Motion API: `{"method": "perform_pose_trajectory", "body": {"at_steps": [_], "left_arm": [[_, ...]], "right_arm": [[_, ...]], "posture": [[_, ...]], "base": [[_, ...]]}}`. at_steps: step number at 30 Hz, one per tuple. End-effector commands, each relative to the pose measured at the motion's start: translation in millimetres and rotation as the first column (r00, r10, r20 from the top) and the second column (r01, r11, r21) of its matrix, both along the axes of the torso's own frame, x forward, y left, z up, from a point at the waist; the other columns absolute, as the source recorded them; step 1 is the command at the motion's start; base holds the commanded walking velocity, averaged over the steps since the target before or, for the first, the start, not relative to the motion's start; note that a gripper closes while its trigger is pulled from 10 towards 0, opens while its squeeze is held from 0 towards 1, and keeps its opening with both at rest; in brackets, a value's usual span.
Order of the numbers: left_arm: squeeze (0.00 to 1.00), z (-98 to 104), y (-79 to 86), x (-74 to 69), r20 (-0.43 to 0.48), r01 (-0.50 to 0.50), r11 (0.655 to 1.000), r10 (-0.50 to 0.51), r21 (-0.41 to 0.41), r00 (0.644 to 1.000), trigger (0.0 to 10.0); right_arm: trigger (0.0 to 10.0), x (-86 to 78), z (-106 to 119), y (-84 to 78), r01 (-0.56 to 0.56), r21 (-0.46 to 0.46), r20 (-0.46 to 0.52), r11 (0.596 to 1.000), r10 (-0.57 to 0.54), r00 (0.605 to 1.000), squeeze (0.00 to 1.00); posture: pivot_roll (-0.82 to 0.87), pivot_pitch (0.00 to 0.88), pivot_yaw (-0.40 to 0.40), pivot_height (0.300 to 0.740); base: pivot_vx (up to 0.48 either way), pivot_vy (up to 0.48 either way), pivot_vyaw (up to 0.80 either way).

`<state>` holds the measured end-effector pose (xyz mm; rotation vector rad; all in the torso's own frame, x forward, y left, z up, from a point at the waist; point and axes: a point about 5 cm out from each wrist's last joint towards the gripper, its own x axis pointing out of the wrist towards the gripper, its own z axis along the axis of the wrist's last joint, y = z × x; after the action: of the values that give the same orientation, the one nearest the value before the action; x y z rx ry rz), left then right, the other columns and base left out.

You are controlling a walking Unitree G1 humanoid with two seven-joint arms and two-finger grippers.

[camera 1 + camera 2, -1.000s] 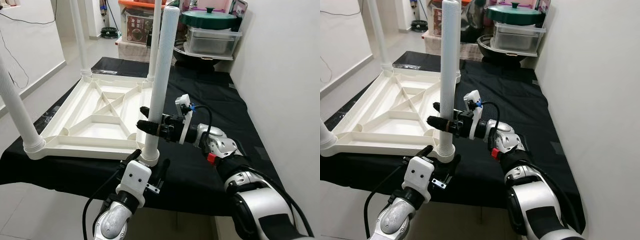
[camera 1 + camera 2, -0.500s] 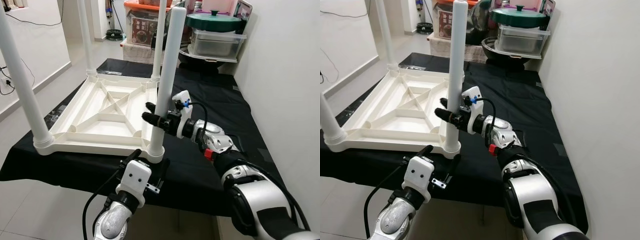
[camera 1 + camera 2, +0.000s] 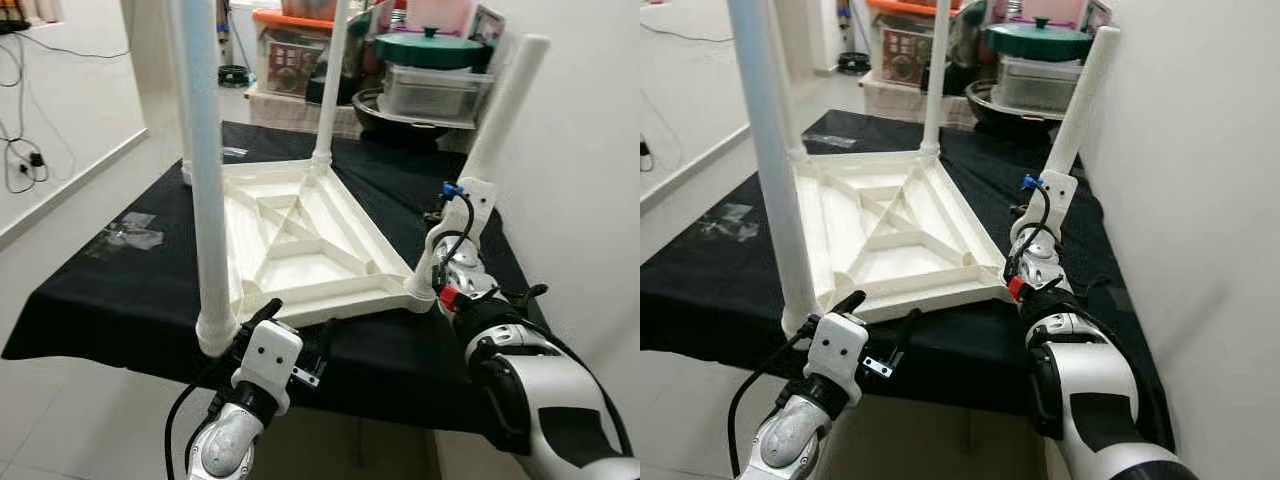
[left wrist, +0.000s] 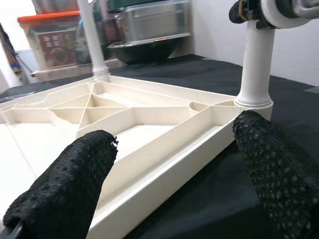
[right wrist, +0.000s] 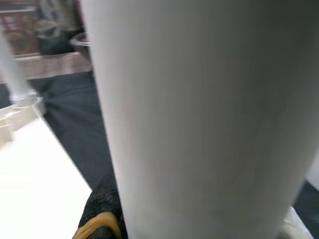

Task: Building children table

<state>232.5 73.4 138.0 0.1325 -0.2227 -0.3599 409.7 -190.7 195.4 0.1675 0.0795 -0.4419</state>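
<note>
Swung round since earlier, the upturned table (image 3: 300,240) handles light and rigid; your right end effector (image 3: 447,238) clamps its leg (image 3: 495,110), left end effector (image 4: 169,164) open, empty.

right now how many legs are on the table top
4: near left leg by the left hand, right leg held by the right hand, far middle leg, and far left leg, mostly hidden behind the near one.

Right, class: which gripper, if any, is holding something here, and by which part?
The right gripper grips the tilted white plastic table leg low on its shaft, above its socket. The left gripper is open, holding nothing.
</note>
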Motion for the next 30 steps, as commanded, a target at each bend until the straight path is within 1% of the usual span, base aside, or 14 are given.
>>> {"method": "perform_pose_trajectory", "body": {"at_steps": [1,2,3,4,5,10,11,21,23,25,27,28,29,30], "left_arm": [[0.00,-1.1,-0.3,-0.3,-0.009,0.001,1.000,-0.001,0.008,1.000,10.0],[0.00,-1.1,-0.3,-0.3,-0.009,0.001,1.000,-0.001,0.008,1.000,10.0],[0.00,-1.4,-0.1,0.1,-0.010,0.001,1.000,-0.001,0.008,1.000,10.0],[0.00,-1.4,-0.1,0.1,-0.010,0.001,1.000,-0.001,0.008,1.000,10.0],[0.00,-1.7,-0.1,0.3,-0.012,0.002,1.000,-0.002,0.009,1.000,10.0],[0.00,-2.2,0.1,0.7,-0.014,0.002,1.000,-0.002,0.010,1.000,10.0],[0.00,-2.4,0.1,0.8,-0.015,0.002,1.000,-0.002,0.009,1.000,10.0],[0.00,-2.4,0.3,1.1,-0.016,0.003,1.000,-0.003,0.009,1.000,10.0],[0.00,-2.5,0.4,1.1,-0.016,0.002,1.000,-0.002,0.009,1.000,10.0],[0.00,-2.8,0.8,1.0,-0.018,0.002,1.000,-0.002,0.009,1.000,10.0],[0.00,-2.8,0.8,1.0,-0.018,0.002,1.000,-0.002,0.009,1.000,10.0],[0.00,-3.2,1.1,0.9,-0.019,0.003,1.000,-0.002,0.009,1.000,10.0],[0.00,-3.7,1.2,1.0,-0.020,0.004,1.000,-0.004,0.011,1.000,10.0],[0.00,-3.7,1.2,1.0,-0.020,0.004,1.000,-0.004,0.011,1.000,10.0]], "right_arm": [[0.0,-6.9,-23.6,-4.4,0.074,0.062,-0.105,0.995,-0.067,0.992,0.00],[0.0,-6.9,-23.6,-4.4,0.074,0.062,-0.105,0.995,-0.067,0.992,0.00],[10.0,-5.5,-19.9,-1.9,0.072,0.055,-0.093,0.996,-0.067,0.993,0.00],[10.0,-5.5,-19.9,-1.9,0.072,0.055,-0.093,0.996,-0.067,0.993,0.00],[10.0,-4.3,-17.5,2.0,0.068,0.065,-0.082,0.996,-0.062,0.995,1.00],[10.0,-3.5,-15.7,6.3,0.076,0.082,-0.073,0.994,-0.070,0.995,1.00],[10.0,-3.4,-15.7,7.8,0.069,0.082,-0.068,0.994,-0.064,0.996,0.00],[10.0,-6.6,-24.7,12.8,-0.007,0.112,-0.022,0.994,0.009,1.000,0.00],[10.0,-9.9,-29.7,12.6,-0.026,0.102,-0.003,0.994,0.026,1.000,0.00],[10.0,-17.9,-37.3,18.5,-0.092,0.054,0.044,0.994,0.089,0.995,0.00],[10.0,-17.9,-37.3,18.5,-0.092,0.054,0.044,0.994,0.089,0.995,0.00],[10.0,-22.9,-37.7,21.7,-0.104,0.030,0.077,0.994,0.101,0.992,1.00],[10.0,-27.4,-35.8,27.0,-0.127,-0.015,0.108,0.992,0.128,0.986,1.00],[10.0,-27.4,-35.8,27.0,-0.127,-0.015,0.108,0.992,0.128,0.986,1.00]], "posture": [[0.09,0.025,-0.121,0.740],[0.09,0.025,-0.121,0.740],[0.09,0.024,-0.121,0.740],[0.09,0.024,-0.121,0.740],[0.08,0.025,-0.118,0.740],[0.08,0.023,-0.120,0.740],[0.09,0.025,-0.119,0.740],[0.08,0.025,-0.116,0.740],[0.08,0.024,-0.119,0.740],[0.07,0.023,-0.114,0.740],[0.07,0.023,-0.114,0.740],[0.07,0.019,-0.111,0.740],[0.07,0.013,-0.110,0.740],[0.07,0.013,-0.110,0.740]], "base": [[0.000,0.000,0.00],[0.000,0.000,0.00],[0.000,0.000,0.00],[0.000,0.000,0.00],[0.000,0.000,0.00],[0.000,0.000,0.00],[0.000,0.000,0.00],[0.000,0.000,0.00],[0.000,0.000,0.00],[0.000,0.000,0.00],[0.000,0.000,0.00],[0.000,0.000,0.00],[0.000,0.000,0.00],[0.000,0.000,0.00]]}}
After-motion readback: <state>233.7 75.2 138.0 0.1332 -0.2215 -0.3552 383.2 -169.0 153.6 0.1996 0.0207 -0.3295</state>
